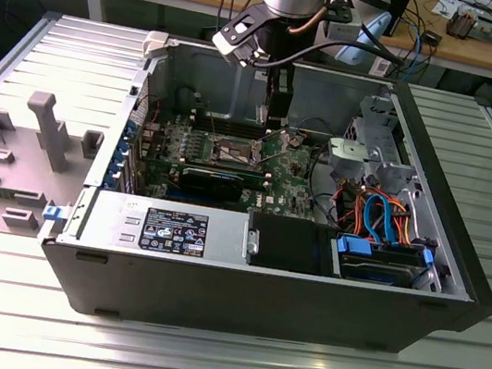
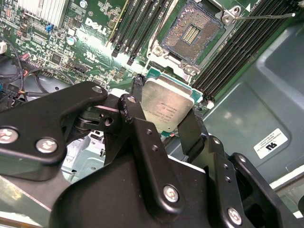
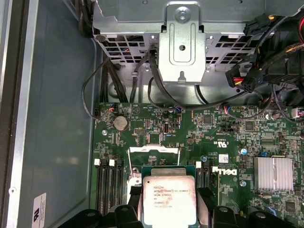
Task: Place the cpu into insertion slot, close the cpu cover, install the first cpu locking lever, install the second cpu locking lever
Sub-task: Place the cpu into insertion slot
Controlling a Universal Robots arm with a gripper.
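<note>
Right, I have the gripper (image 2: 166, 113) pinched on the cpu (image 2: 164, 100) by its edges, hovering near the uncovered insertion slot (image 2: 192, 31).

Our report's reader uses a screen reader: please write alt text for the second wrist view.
The tool grips the cpu by two opposite edges, silver top showing, apart from the open, empty insertion slot on the green circuit board.
</note>
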